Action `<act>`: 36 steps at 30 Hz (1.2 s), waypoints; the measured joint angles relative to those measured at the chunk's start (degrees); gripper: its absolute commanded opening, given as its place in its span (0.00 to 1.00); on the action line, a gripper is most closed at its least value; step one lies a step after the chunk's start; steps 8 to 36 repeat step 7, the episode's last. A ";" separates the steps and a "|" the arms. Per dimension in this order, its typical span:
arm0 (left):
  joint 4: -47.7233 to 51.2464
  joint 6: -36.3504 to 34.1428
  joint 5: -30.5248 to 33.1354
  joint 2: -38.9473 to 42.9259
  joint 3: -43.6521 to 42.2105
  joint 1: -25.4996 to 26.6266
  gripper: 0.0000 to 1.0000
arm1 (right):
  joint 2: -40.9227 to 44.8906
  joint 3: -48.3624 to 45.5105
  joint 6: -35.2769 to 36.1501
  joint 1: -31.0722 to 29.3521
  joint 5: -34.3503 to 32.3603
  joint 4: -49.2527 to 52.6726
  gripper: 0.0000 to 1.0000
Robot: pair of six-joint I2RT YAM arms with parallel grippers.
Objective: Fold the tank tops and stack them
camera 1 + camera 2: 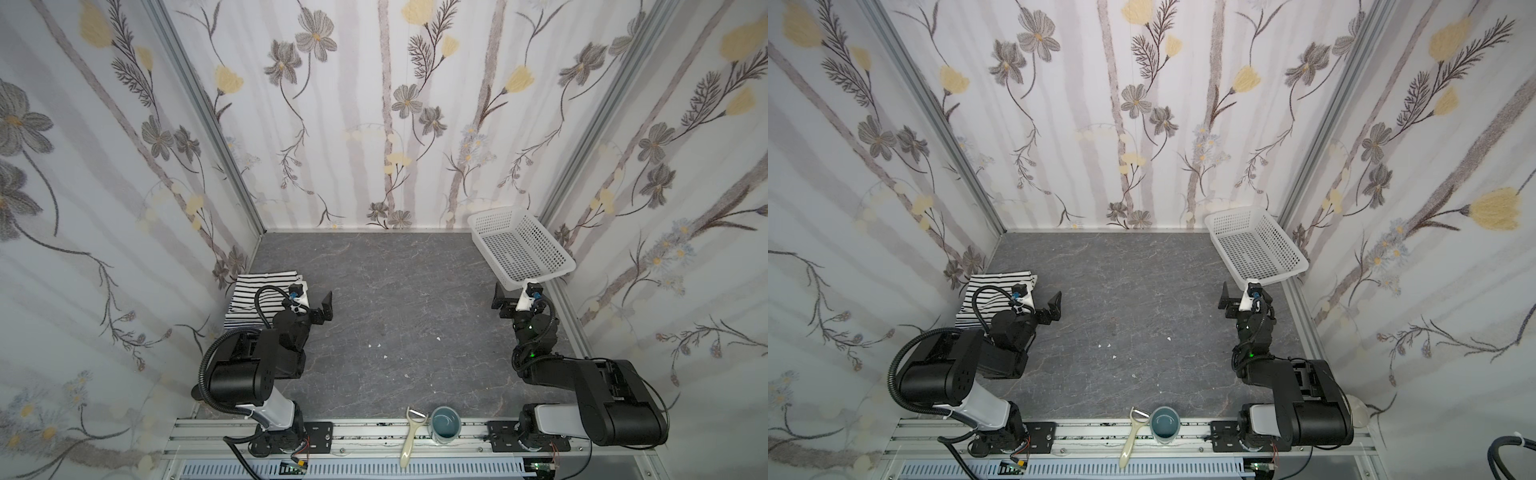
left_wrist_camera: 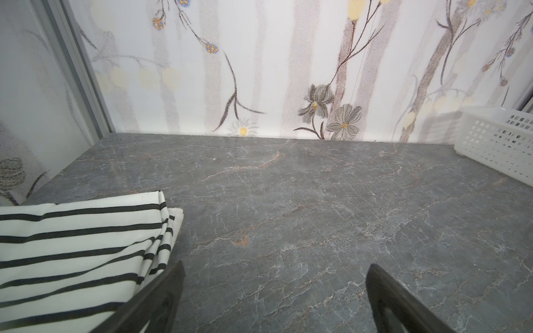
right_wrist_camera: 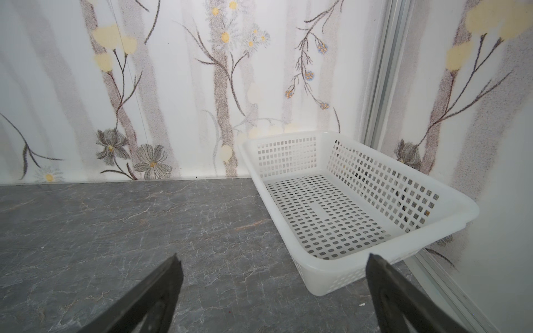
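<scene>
White, black-striped soft tank tops (image 1: 245, 297) lay stacked at the grey marbled table's (image 1: 395, 291) left side. The black left end effector (image 1: 325, 308), just beside them, and right end effector (image 1: 500, 301) gaped empty; a careless swing could snag the folds.

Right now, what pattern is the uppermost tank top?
Tank top: white with wide-spaced black stripes, clearest in the left wrist view.

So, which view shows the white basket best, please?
The right wrist view: the basket is close, its inside visible. Both top views show it small and far; the left wrist view catches only one end.
</scene>
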State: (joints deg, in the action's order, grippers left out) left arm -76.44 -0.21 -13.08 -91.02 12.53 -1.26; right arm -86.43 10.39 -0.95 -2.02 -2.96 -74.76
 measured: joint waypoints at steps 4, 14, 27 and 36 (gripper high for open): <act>0.00 0.00 0.00 0.00 0.00 0.02 1.00 | 0.00 0.46 0.11 0.04 0.02 0.24 1.00; 0.00 0.00 0.00 0.00 0.00 0.02 1.00 | 0.00 0.61 0.09 0.15 -0.07 0.26 1.00; 0.00 0.00 0.00 0.00 0.00 0.02 1.00 | 0.00 0.61 0.09 0.15 -0.07 0.26 1.00; 0.00 0.00 0.00 0.00 0.00 0.02 1.00 | 0.00 0.61 0.09 0.15 -0.07 0.26 1.00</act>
